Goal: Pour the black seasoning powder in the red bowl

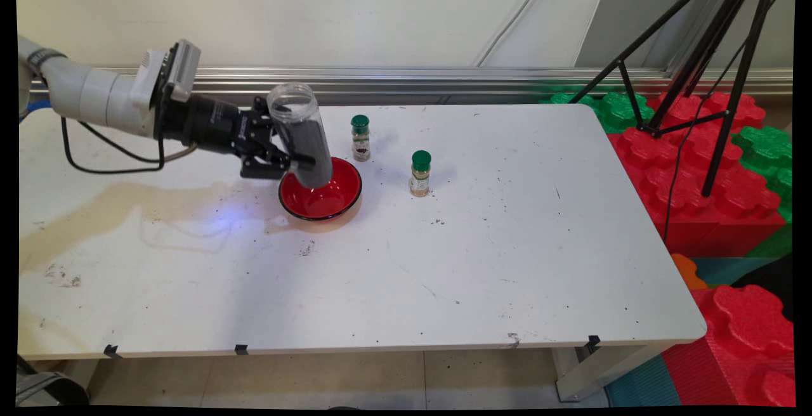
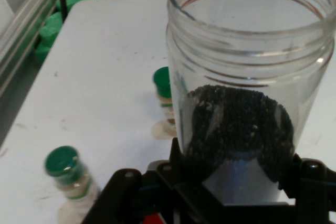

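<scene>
We observe the black two-finger gripper (image 1: pixel 298 161) reaching in from the left, level above the white table (image 1: pixel 507 264), with its fingers clamped on the lower body of a clear plastic jar (image 1: pixel 303 140). The jar has no lid, carries a threaded neck, and is partly filled with fine black grains (image 2: pixel 239 124). In the main view it stands nearly upright, tilted slightly so that its open mouth leans to the left and its base sits over the left part of a shallow red bowl with a black rim (image 1: pixel 325 194). We cannot tell whether the jar's base touches the bowl. The bowl rests on the table.

Two small glass spice bottles with green caps stand upright on the table. The first spice bottle (image 1: pixel 360 138) is just behind the bowl's right side. The second spice bottle (image 1: pixel 420 174) stands to the right of the bowl, apart from it.

Red and green foam blocks (image 1: pixel 698 169) lie beyond the table's right edge, with a black tripod (image 1: pixel 704 54) standing on them.
</scene>
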### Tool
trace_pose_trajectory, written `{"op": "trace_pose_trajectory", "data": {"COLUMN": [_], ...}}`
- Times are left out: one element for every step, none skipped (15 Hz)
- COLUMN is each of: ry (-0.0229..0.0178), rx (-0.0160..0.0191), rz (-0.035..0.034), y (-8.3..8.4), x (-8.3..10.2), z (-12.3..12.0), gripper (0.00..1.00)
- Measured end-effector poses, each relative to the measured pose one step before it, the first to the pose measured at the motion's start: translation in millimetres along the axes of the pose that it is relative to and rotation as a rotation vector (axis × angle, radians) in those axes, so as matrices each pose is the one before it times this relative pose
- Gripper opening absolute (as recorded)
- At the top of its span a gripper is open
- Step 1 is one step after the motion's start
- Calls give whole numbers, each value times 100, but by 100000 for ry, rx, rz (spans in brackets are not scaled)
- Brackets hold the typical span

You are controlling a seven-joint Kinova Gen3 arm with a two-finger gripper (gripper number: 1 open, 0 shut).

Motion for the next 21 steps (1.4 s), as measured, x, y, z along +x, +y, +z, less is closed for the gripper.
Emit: {"op": "trace_pose_trajectory", "data": {"ry": [-360, -383, -242, -447, -505, -534, -456, -291, -525, -523, -593, -525, -326, -518, -591, -532, -398, -465, -482, -435, -309], "rx": [777, 738, 472, 663, 699, 744, 507, 357, 507, 496, 465, 307, 169, 240, 175, 138, 53, -2, -32, 62, 53], "rz": [874, 856, 624, 1057, 1296, 1419, 1344, 862, 1352, 1505, 1421, 1394, 918, 1553, 1873, 1975, 1695, 1941, 1934, 1813, 1282], "y": [-657, -578, -385, -599, -661, -645, -562, -351, -500, -554, -511, -434, -252, -366, -388, -368, -259, -287, -257, -192, -115], "x": [-65, -75, -63, -140, -169, -177, -154, -104, -174, -193, -211, -183, -126, -186, -212, -192, -141, -167, -156, -146, -95], "z": [-246, -175, -109, -123, -107, -81, 4, -2, 21, 66, 94, 125, 69, 115, 145, 151, 122, 162, 180, 146, 99], "gripper": [0, 0, 0, 0, 0, 0, 0, 0, 0, 0, 0, 0, 0, 0, 0, 0, 0, 0, 0, 0, 0]}}
